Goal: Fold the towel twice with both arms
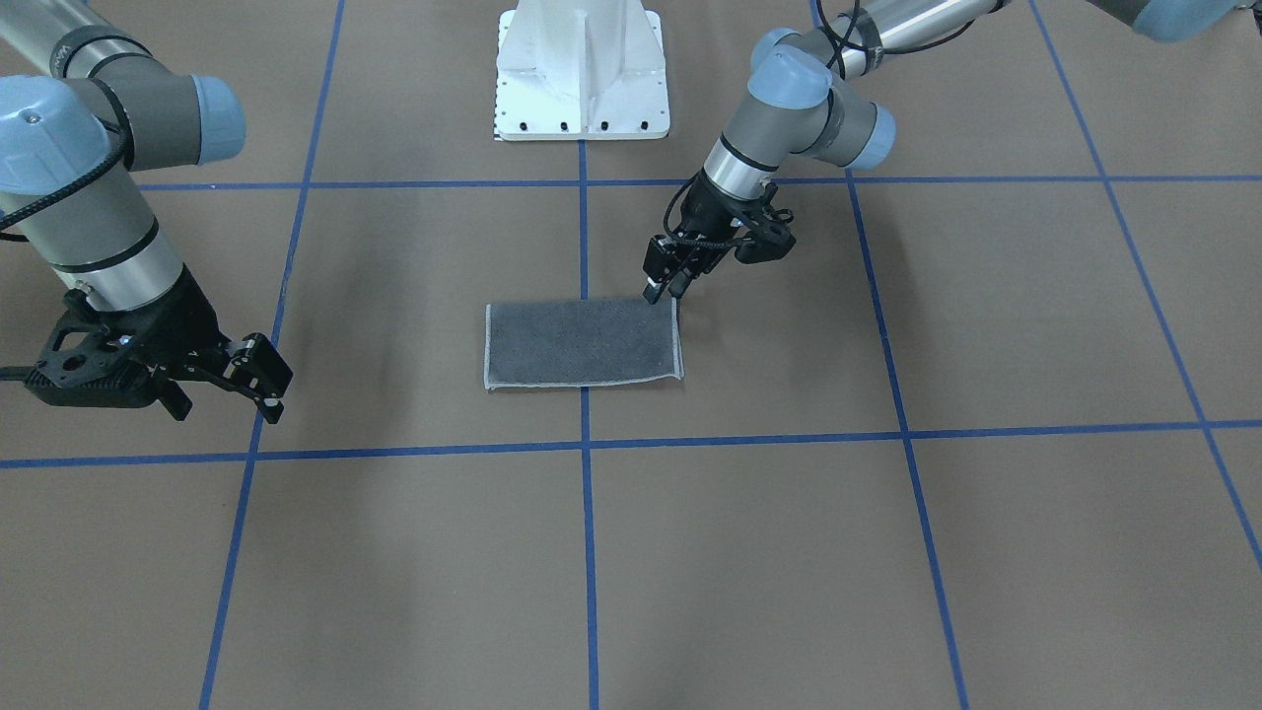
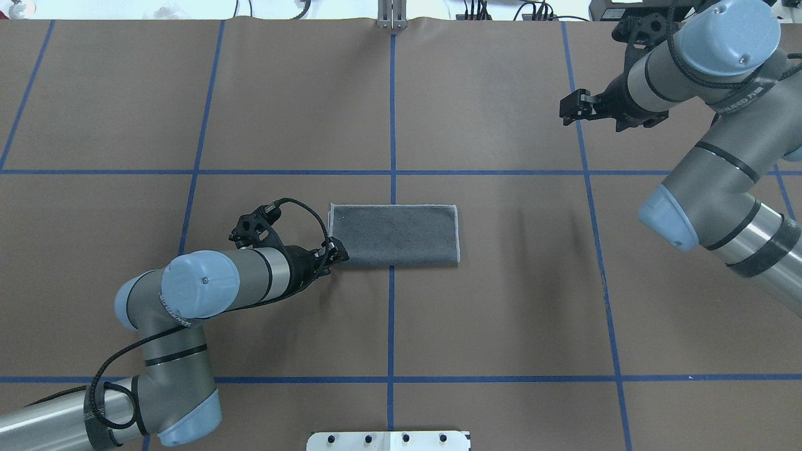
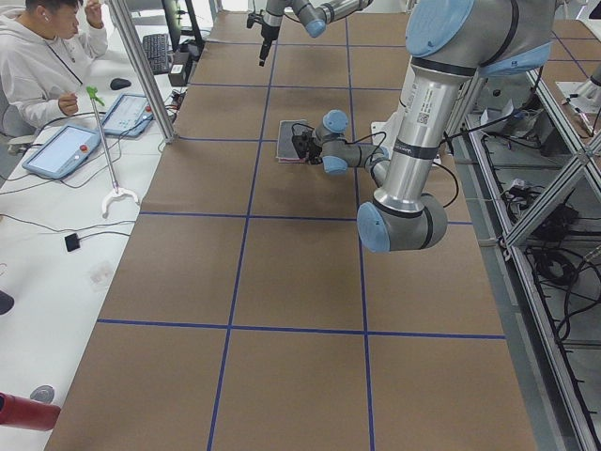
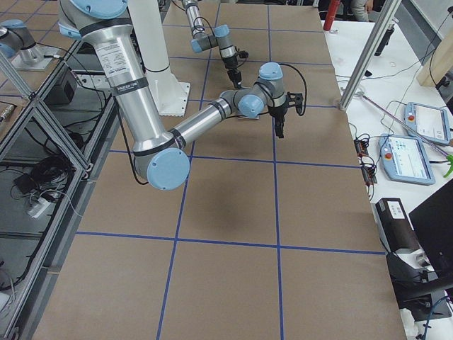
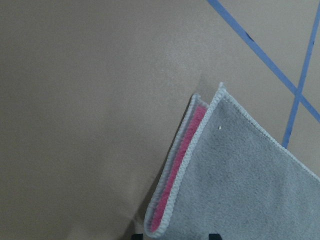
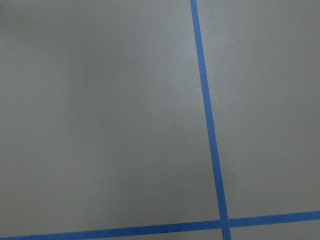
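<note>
Left hand [image 1: 663, 292] released, straddling towel [image 1: 582, 345] corner | right hand [image 1: 274, 392] released, well apart | risk: may pinch one layer only, undoing fold

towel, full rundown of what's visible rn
The towel is a terry-looking cloth folded once into a flat rectangle. Its dark grey face is up, with light grey stitched edging around it. In the left wrist view a pink inner face peeks out between the two layers along one short edge. It lies on the brown table, across the centre blue tape line. The left pincer is down at its near-robot corner, tips apart; a grip is not evident.
</note>
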Motion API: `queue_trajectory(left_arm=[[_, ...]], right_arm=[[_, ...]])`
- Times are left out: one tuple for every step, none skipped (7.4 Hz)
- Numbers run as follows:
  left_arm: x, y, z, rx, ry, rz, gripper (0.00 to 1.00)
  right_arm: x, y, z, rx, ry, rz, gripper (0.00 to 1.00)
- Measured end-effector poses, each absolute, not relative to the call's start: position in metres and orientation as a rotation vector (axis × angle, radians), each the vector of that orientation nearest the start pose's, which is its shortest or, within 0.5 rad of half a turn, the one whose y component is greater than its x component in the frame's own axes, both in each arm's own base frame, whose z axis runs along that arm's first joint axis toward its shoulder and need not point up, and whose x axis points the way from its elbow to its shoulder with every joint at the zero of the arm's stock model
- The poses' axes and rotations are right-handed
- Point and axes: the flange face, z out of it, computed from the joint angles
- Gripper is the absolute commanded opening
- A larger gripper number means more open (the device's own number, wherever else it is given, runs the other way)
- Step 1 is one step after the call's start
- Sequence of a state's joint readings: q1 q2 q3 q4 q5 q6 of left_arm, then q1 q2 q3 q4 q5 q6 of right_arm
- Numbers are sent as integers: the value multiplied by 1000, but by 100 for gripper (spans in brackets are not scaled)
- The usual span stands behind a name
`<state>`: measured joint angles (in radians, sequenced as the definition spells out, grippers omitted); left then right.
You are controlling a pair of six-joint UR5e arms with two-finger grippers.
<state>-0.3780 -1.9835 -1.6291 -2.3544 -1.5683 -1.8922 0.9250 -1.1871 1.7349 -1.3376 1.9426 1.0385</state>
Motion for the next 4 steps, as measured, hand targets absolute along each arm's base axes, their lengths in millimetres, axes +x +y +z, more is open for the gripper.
queue_trajectory(left_arm=[[550,-364,310,45,1276,-601,57],[549,-365,311,51,1274,-599,57],[549,-367,311,54,1273,-598,58],[549,-367,312,55,1270,-598,57]], right_arm=[[-302,-562,348,252,-812,224,100],[-301,-561,348,252,-812,225,100],[-301,-561,348,252,-812,225,100],[-302,-561,348,251,-812,225,100]])
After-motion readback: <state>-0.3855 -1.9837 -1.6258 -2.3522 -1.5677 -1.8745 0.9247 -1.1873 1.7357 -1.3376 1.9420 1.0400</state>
